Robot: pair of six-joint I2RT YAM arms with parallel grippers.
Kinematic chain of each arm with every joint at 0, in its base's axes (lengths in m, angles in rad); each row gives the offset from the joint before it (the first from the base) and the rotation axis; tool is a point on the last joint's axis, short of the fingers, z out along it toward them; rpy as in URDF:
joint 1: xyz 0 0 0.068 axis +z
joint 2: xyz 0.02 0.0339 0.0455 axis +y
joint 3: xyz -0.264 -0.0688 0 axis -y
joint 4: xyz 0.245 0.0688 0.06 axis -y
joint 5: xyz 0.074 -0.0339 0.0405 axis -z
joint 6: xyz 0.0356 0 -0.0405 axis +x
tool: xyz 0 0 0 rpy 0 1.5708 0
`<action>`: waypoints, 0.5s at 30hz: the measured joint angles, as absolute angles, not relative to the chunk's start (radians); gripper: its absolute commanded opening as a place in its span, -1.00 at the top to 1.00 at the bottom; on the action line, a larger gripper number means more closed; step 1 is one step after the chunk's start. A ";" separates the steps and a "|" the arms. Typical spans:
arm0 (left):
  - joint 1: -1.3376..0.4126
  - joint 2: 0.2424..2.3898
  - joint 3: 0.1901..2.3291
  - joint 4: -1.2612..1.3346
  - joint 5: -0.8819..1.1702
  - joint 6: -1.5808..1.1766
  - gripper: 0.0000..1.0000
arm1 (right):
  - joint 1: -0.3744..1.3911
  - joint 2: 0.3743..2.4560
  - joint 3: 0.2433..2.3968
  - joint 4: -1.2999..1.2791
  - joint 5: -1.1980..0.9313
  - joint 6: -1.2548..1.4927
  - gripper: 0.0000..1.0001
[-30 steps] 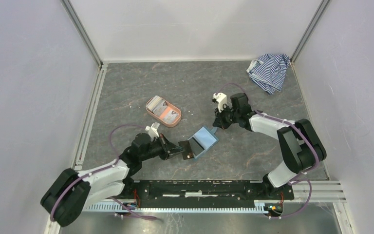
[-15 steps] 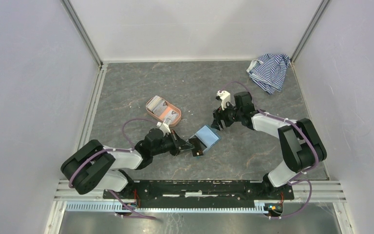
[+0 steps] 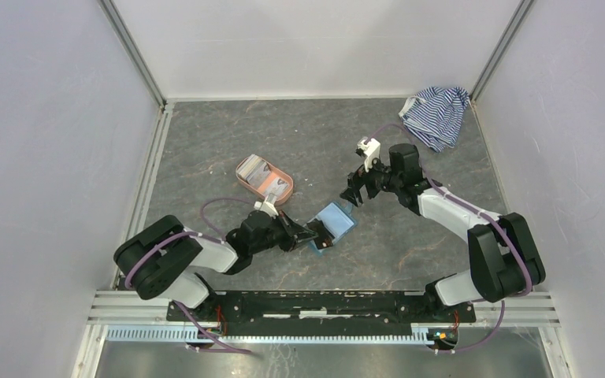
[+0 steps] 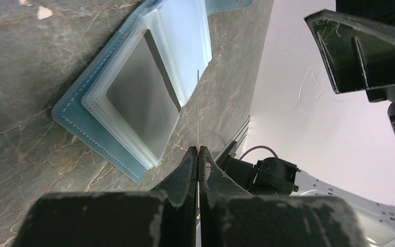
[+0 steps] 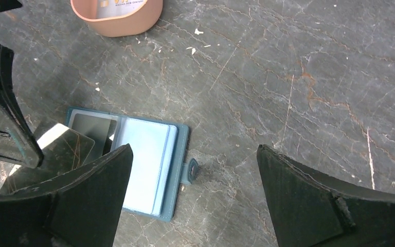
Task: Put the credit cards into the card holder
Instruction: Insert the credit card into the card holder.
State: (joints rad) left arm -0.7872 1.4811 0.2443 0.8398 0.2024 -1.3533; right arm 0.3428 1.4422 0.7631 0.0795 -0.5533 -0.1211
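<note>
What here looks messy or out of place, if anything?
Nothing looks spilled or broken. The striped cloth lies crumpled in the far right corner, well apart from the open card holder and the pink tray of cards, so it looks stray. Small pale flecks dot the table by the tray.

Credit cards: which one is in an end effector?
The dark card pinched in the left end effector; the others sit in the pink tray or the card holder.

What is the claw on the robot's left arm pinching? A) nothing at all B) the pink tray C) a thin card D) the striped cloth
C: the left gripper is shut on a thin credit card, seen edge-on in its wrist view, just by the open card holder.
</note>
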 measured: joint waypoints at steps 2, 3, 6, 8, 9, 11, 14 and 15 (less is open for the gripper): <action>-0.789 1.486 0.234 0.854 0.184 -1.382 0.96 | 0.343 1.441 0.763 0.088 -0.564 -0.121 -0.96; -0.789 1.490 0.231 0.861 0.177 -1.394 0.96 | 0.343 1.441 0.762 0.089 -0.568 -0.121 -0.96; -0.792 1.518 0.228 0.883 0.159 -1.422 0.96 | 0.343 1.441 0.761 0.089 -0.578 -0.121 -0.96; -0.793 1.547 0.228 0.902 0.158 -1.439 0.96 | 0.343 1.442 0.761 0.089 -0.590 -0.121 -0.96; -0.793 1.561 0.228 0.912 0.158 -1.449 0.96 | 0.343 1.442 0.761 0.090 -0.594 -0.121 -0.96; -0.794 1.585 0.228 0.934 0.158 -1.463 0.96 | 0.343 1.443 0.761 0.090 -0.604 -0.121 -0.96; -0.794 1.622 0.229 0.966 0.159 -1.480 0.96 | 0.343 1.448 0.761 0.090 -0.615 -0.121 -0.96; -0.794 1.634 0.229 0.976 0.159 -1.483 0.96 | 0.343 1.451 0.761 0.090 -0.620 -0.121 -0.96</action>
